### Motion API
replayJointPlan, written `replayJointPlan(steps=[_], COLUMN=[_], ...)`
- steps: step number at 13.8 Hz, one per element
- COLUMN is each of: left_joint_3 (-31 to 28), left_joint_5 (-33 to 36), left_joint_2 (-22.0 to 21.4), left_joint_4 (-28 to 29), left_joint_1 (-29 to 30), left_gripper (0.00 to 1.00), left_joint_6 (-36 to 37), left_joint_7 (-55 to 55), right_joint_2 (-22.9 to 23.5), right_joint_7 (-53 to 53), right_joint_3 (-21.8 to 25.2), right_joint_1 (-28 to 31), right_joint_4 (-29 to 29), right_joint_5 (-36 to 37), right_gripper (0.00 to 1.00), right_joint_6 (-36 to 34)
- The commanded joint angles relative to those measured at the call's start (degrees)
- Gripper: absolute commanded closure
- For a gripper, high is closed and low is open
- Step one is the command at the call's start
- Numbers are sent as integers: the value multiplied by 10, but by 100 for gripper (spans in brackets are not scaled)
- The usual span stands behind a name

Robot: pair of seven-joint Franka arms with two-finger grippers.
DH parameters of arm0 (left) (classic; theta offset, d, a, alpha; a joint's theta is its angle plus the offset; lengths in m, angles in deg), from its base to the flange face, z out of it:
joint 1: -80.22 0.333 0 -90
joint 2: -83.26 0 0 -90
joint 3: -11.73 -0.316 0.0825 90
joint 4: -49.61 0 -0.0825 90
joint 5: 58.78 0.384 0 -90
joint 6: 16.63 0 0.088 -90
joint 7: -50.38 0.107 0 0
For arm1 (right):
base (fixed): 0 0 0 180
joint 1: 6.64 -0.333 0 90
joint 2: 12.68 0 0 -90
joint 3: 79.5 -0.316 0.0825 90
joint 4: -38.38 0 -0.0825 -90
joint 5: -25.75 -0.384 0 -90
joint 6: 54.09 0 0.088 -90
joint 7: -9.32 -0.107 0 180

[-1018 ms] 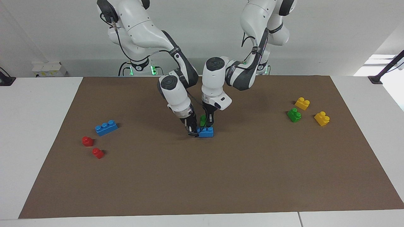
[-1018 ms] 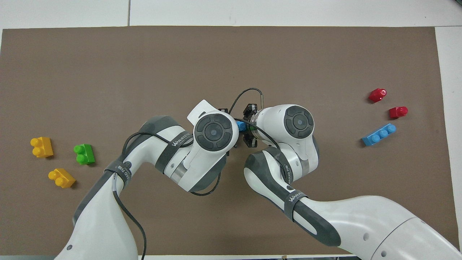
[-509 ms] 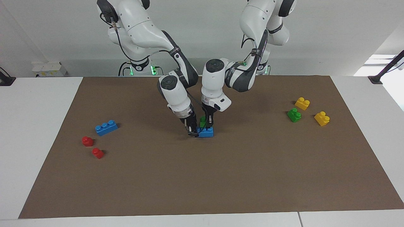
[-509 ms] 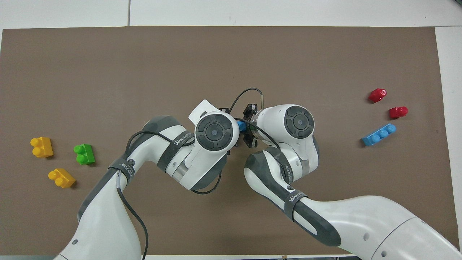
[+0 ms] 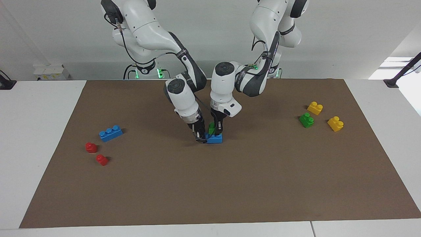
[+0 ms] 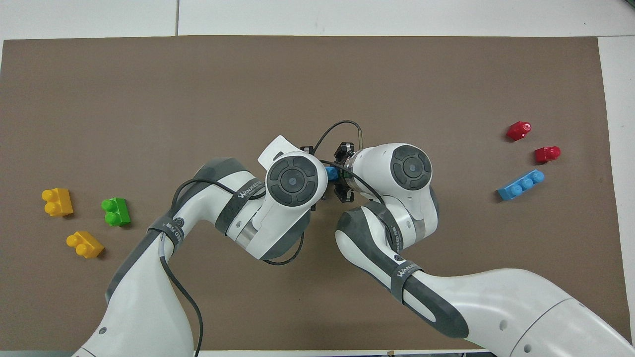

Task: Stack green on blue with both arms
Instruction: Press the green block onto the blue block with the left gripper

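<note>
A: Green brick (image 5: 211, 127), facing view: mid-tabletop (image 5: 230, 184), held in the left end effector (image 5: 215, 129), fingers clamped on it, seated on or just touching the blue brick (image 5: 214, 138). Right end effector (image 5: 199, 137) grips that blue brick's end toward the right arm.

B: Spares?

A: Second green brick (image 5: 306, 120) beside two yellow bricks (image 5: 314, 108); second blue brick (image 5: 111, 133) by two red bricks (image 5: 91, 147).

B: Overhead view?

A: Wrists hide the joint; only a blue sliver (image 6: 331, 173) shows. Stack likely near done: press home and release remain.
</note>
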Motion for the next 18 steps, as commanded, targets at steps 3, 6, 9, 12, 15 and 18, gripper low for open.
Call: replayJointPlan(steps=[3,6,9,12,15,18], left_joint_3=[-12,-12,-12,-11,-11,-10], left_joint_5=[18,24,25,28,28,28], left_joint_2=[27,33,34,35,27,5], left_joint_4=[-10,-5,-5,-5,-3,7], left_joint_1=[-3,-6,-4,-2,1,20], left_gripper=[100,100,100,41,0,0], left_joint_6=[-26,-25,-26,-32,-30,-28], left_joint_7=[-13,-20,-22,-14,-3,4], right_joint_2=[-9,-8,-9,-9,-9,-8], right_joint_7=[11,11,11,11,10,8], right_joint_3=[-1,-1,-1,-1,-1,-1], right_joint_1=[9,9,9,9,9,9], right_joint_4=[22,22,22,22,22,21], right_joint_5=[9,9,9,8,8,8], right_gripper=[100,100,100,100,100,100], right_joint_6=[14,14,14,14,14,11])
